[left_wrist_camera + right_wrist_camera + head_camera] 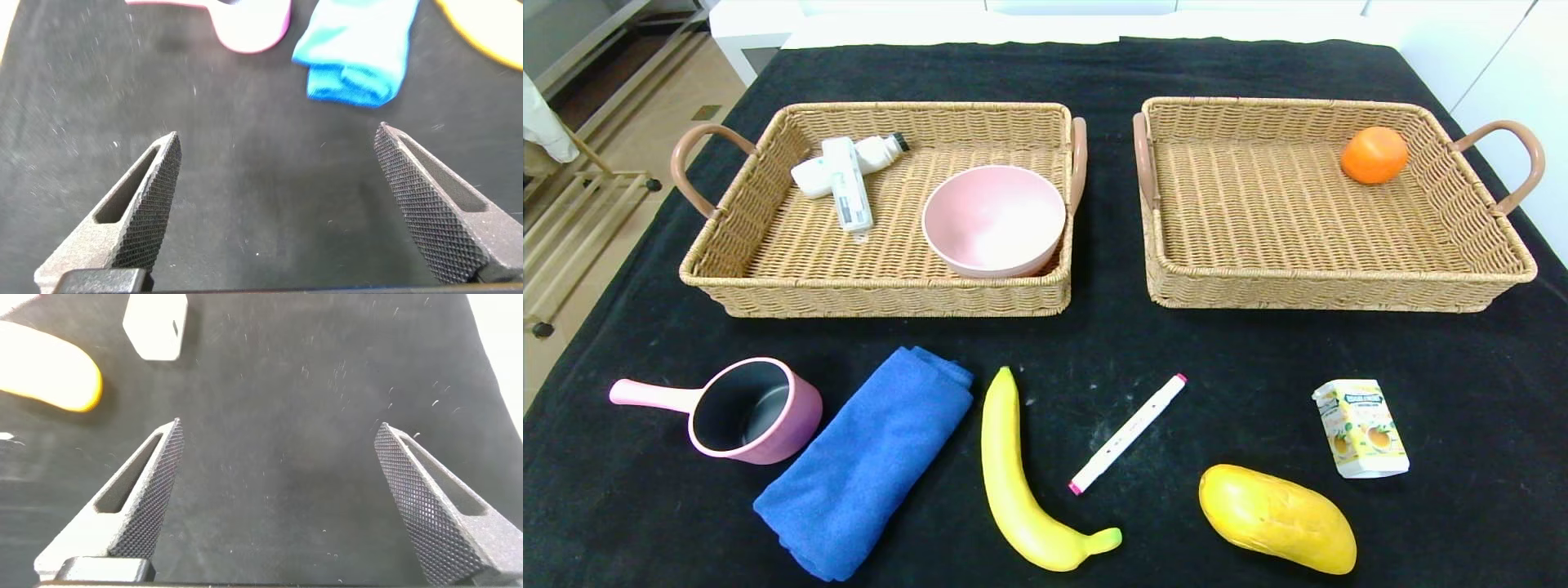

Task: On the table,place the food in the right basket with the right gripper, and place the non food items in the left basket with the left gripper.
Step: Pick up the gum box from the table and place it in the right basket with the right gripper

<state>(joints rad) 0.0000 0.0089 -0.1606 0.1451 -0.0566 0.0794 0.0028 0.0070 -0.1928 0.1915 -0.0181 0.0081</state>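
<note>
On the black table lie a pink saucepan (743, 411), a blue towel (870, 461), a banana (1017, 482), a marker pen (1127, 433), a mango (1276, 518) and a yellow juice carton (1361, 427). The left basket (768, 278) holds a pink bowl (994, 219) and two white bottles (845, 175). The right basket (1339, 286) holds an orange (1374, 154). Neither gripper shows in the head view. My left gripper (278, 139) is open and empty over bare cloth, near the towel (355, 53) and saucepan (249, 24). My right gripper (278, 429) is open and empty, near the mango (49, 371) and carton (155, 327).
The table's left edge drops to the floor, where a wooden rack (572, 204) stands. A white wall runs behind the baskets. Bare cloth lies between the baskets and the row of loose items.
</note>
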